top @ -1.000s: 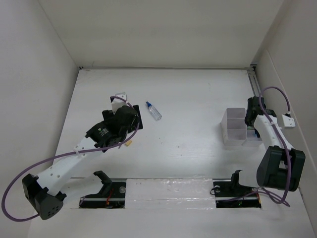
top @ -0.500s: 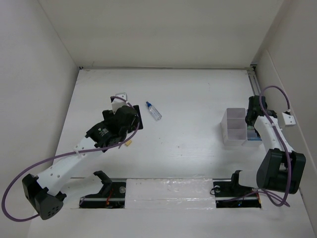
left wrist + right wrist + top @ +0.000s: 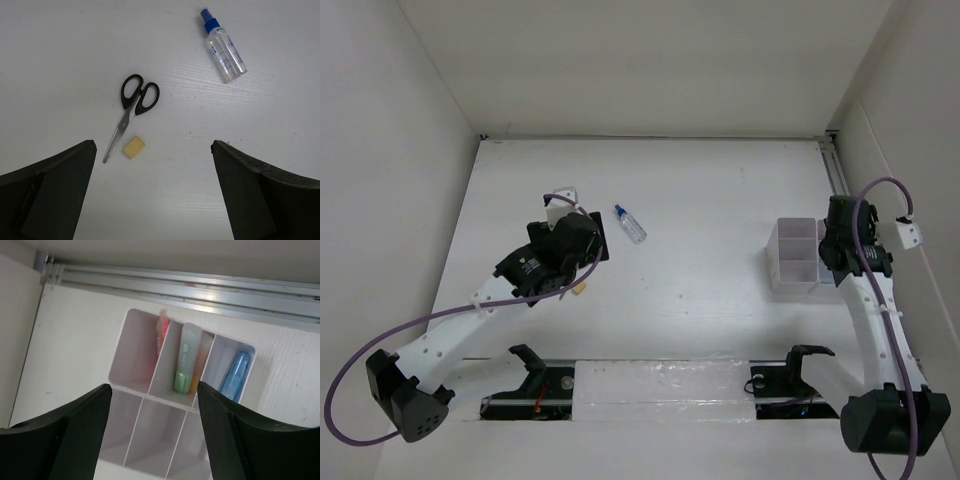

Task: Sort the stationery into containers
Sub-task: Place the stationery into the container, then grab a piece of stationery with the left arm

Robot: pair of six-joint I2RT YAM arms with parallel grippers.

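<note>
Right side: the right gripper (image 3: 153, 387) is standing with its jaws wide apart and nothing between them, wider than a second ago. The right arm (image 3: 880, 330) is sitting differently too: its elbow is now lying low near the table's (image 3: 720, 200) near edge, and the wrist is hanging higher over the right end of the organiser (image 3: 159, 360), no longer dipping beside it.

In the wrist view the organiser's far row is holding three lots:
- left compartment: orange-red pens (image 3: 163, 330), leaning in the corner
- middle compartment: green marker (image 3: 182, 371) with an orange marker (image 3: 199, 356) beside it
- right compartment: blue marker (image 3: 235, 374), lying slanted against the wall

Left side: the left gripper (image 3: 154, 155) is staying fully spread and empty, hovering in the same place as in both earlier frames. Under it the scissors (image 3: 134, 107) are lying closed on the table, handles toward the far side, and the eraser (image 3: 134, 147) is sitting just beside the blades. The glue bottle (image 3: 225, 50) is lying on its side, well apart from them and unmoved
</note>
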